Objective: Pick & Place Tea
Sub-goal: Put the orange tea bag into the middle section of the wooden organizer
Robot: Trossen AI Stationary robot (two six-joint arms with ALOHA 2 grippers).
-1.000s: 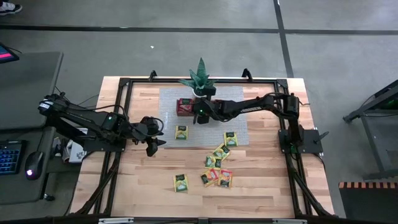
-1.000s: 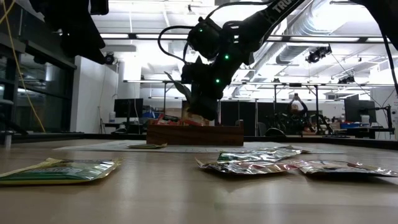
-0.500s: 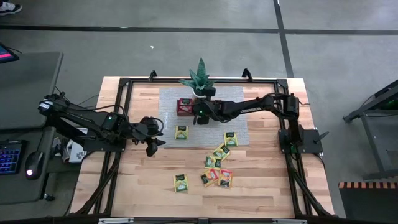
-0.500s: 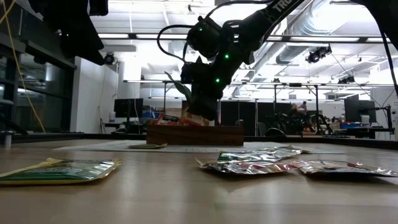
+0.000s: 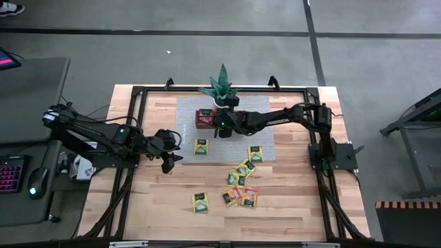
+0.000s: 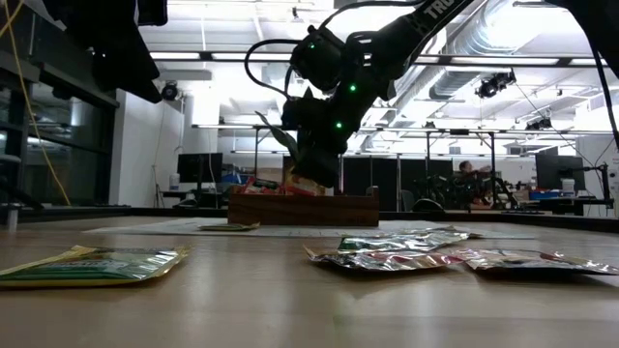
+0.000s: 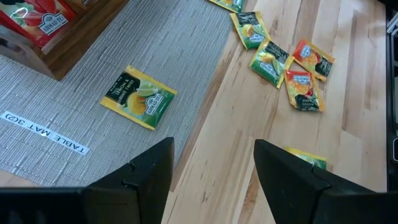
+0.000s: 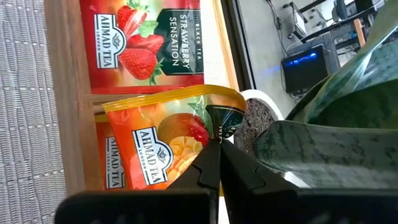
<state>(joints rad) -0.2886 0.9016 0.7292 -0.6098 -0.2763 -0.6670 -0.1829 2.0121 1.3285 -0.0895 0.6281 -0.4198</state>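
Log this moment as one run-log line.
right hand: shut on orange tea packet, over wooden tray | left hand: open, empty, above mat edge | loose tea packets: on table

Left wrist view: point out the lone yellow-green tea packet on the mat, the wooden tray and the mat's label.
Tea packet (image 7: 138, 98), left wrist view, centre of its face.
Wooden tray (image 7: 81, 38), left wrist view, side wall.
Mat label (image 7: 45, 132), left wrist view, middle of the strip.

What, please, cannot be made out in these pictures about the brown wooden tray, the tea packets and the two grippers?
- Brown wooden tray: high view, it shows too small, so its compartments cannot be counted.
- Orange tea packet pinched by that shut gripper: right wrist view, its lower edge is cut off.
- Silvery packets on the table: low view, edge-on, labels unreadable.
- Open left gripper: its fingertips are cut off.
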